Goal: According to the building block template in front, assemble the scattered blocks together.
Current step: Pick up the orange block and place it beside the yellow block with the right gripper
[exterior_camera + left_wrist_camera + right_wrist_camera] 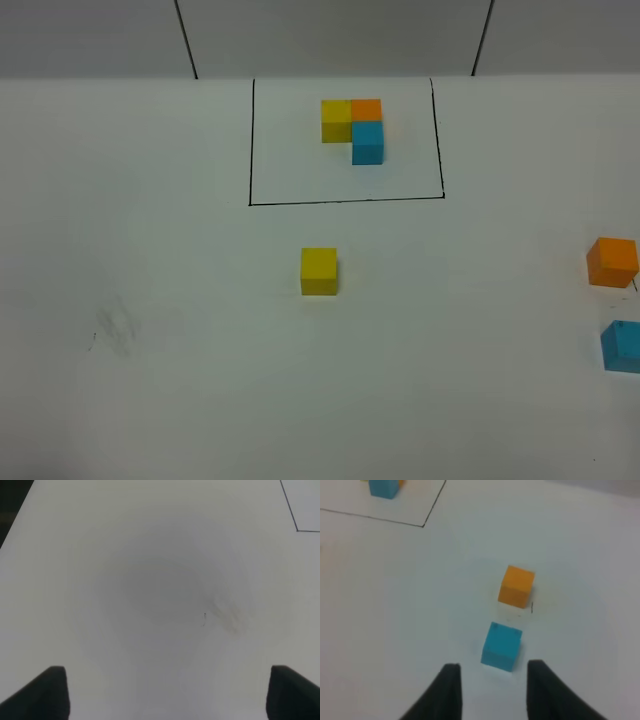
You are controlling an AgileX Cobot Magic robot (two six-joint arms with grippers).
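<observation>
The building block template (pixel 352 128) is an L of yellow, orange and blue cubes inside a black drawn rectangle at the back middle. The loose yellow cube (pixel 319 271) sits alone in front of the frame. The loose orange cube (pixel 612 262) and loose blue cube (pixel 622 346) sit at the right edge, a small gap apart. In the right wrist view my right gripper (pixel 492 677) is open and empty, above the table just short of the blue cube (pixel 501 646), with the orange cube (pixel 516 586) beyond. My left gripper (pixel 165 690) is open over bare table. Neither gripper shows in the high view.
The white table (pixel 180 400) has a faint grey smudge (pixel 115 330) at the left, also in the left wrist view (pixel 227 615). A corner of the black frame (pixel 297 530) shows there. The table's dark edge (pixel 12 505) lies nearby. Two black lines (pixel 186 40) run up the back wall.
</observation>
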